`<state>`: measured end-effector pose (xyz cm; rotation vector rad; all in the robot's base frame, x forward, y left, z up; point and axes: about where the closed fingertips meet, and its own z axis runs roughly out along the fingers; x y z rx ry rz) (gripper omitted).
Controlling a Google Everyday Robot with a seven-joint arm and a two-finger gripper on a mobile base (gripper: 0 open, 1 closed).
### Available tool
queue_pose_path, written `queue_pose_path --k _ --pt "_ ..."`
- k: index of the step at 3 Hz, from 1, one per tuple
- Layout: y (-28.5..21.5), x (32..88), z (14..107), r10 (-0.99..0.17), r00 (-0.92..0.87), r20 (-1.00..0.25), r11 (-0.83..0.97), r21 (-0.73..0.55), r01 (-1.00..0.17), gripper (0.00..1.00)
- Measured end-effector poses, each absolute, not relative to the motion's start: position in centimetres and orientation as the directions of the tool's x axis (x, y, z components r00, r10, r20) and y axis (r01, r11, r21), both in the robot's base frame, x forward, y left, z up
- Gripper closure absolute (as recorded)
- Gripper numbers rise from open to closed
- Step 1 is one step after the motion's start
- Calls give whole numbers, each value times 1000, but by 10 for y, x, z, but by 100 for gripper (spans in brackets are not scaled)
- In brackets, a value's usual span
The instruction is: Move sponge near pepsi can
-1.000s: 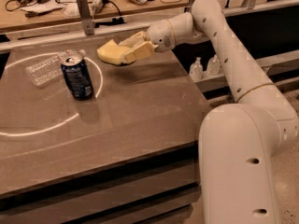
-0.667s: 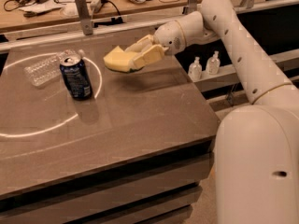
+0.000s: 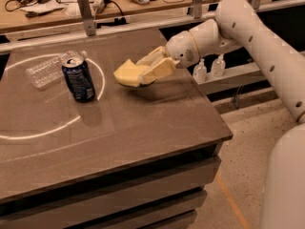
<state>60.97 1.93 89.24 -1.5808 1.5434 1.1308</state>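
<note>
The gripper [image 3: 143,73], jaws clamped on the sponge [image 3: 127,74], holds it just above the desk [image 3: 143,128], near the upright dark-blue pepsi can [image 3: 78,78] but not touching it; the can's label is unreadable.

Dark brown, smooth-topped rectangular table [image 3: 143,123], marked with a thin white ring [image 3: 28,135]. Standing upright on it, inside the ring's far right edge, a dark blue aluminium pepsi can [image 3: 78,78] with a silver top. Lying on its side just behind and left of that, a clear plastic bottle [image 3: 45,71]. Over the tabletop, right of the can and apart from it, the pale yellow two-finger gripper [image 3: 143,73], clamped on a pale yellow foam sponge [image 3: 125,73].
</note>
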Motion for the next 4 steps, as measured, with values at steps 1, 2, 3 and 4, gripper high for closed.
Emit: queue_pose_path --k 1,2,3,4 --pt "37 601 884 -433 -69 -899 -51 101 -994 100" --pt "45 601 881 -430 -67 -900 -52 99 -994 100" --pt "54 600 879 -432 -45 -901 -77 86 -993 100" --pt "62 600 877 -426 -40 -904 -103 93 -990 84"
